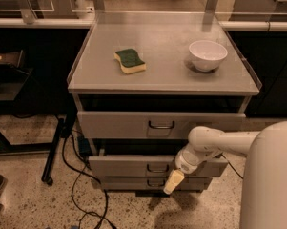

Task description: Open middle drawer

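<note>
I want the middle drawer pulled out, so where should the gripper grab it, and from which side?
Probably the dark wire handle centred on the middle drawer, head-on from the front: the flat front offers nothing else, and its bar runs horizontal. The gripper sits right of it, lower.

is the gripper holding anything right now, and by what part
Nothing that shows: the gripper hangs just right of and below the handle of the middle drawer, not on it.
</note>
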`<state>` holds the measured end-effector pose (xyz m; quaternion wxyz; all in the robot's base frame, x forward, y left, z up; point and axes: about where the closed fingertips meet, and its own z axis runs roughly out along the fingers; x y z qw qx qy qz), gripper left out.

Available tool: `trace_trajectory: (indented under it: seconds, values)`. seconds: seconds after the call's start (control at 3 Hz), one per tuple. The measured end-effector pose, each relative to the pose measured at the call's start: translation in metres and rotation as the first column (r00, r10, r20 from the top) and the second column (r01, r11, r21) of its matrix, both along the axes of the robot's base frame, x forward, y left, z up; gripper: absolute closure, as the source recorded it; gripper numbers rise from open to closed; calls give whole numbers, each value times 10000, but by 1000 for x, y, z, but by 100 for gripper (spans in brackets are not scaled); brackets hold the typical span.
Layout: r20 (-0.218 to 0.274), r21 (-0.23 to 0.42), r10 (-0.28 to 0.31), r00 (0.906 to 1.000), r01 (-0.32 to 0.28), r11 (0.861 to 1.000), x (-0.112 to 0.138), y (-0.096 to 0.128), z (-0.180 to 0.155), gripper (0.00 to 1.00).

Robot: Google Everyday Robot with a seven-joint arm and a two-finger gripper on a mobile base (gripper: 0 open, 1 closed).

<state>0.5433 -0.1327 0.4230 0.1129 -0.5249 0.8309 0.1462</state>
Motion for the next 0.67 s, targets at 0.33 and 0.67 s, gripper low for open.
trace_trajectory:
  seconds: [0.33,0.67]
  values:
    - [0,0,0,10000,0,10000,0,0,0,0]
    - [-446,-155,-338,9984,332,9993,-47,-25,14,0]
